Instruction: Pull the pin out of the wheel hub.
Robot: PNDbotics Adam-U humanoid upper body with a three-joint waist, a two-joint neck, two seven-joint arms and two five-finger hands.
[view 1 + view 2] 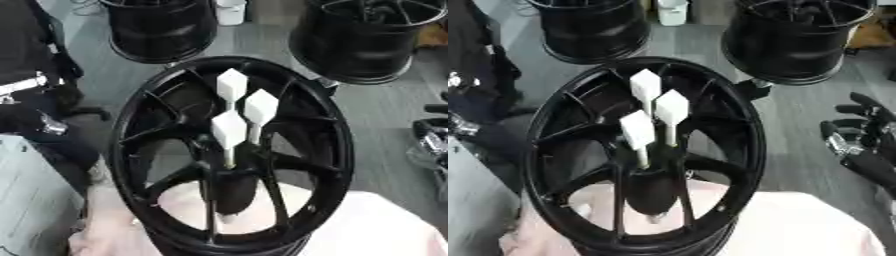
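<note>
- The black wheel hub [232, 155] lay face up at the centre, resting on a pale pink cloth [798, 225] spread over the surface.
- Three white pins stood upright in the hub's middle, none of them pulled: a front pin [229, 131], a right pin [261, 107] and a rear pin [232, 84], clustered just beside one another.
- The right hand [859, 135] hung at the right edge, well apart from the hub, its dark fingers spread and relaxed, gripping nothing and touching nothing.
- Of the left hand, only a part with silver metal could be seen, with the black left arm [26, 100] at the left edge.
- Two more black wheels [162, 27] sat on the grey floor beyond.
</note>
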